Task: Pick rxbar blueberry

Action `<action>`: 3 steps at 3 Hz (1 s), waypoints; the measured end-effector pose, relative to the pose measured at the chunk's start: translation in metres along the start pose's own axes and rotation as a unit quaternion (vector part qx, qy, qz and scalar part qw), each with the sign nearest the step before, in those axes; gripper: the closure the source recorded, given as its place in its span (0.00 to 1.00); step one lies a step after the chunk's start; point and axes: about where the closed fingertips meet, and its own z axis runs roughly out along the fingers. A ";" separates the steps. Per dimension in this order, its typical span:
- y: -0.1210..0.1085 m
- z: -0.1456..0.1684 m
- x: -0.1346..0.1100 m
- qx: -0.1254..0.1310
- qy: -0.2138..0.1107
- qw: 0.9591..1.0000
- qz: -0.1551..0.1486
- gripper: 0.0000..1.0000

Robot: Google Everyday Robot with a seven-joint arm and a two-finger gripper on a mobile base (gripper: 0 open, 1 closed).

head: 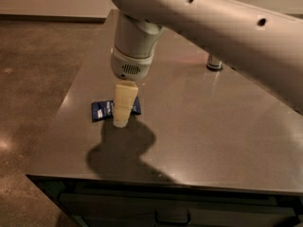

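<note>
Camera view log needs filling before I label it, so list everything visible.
bar: one, dark blue, table's left part, partly hidden by the end effector
can: one, silver base only showing, far side, behind the arm
table: one, grey, centre
floor: brown, left
arm: one, white, reaching in from the upper right
end effector: one, cream, pointing down over the bar

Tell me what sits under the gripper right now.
The rxbar blueberry, flat on the table, with the gripper low over it. Both ends show; its middle is covered, so contact cannot be told.
</note>
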 end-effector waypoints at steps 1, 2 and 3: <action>-0.021 0.012 0.004 0.000 0.016 1.000 0.000 0.00; -0.031 0.024 0.010 -0.003 0.028 1.000 -0.003 0.00; -0.034 0.033 0.016 -0.006 0.036 0.999 -0.007 0.00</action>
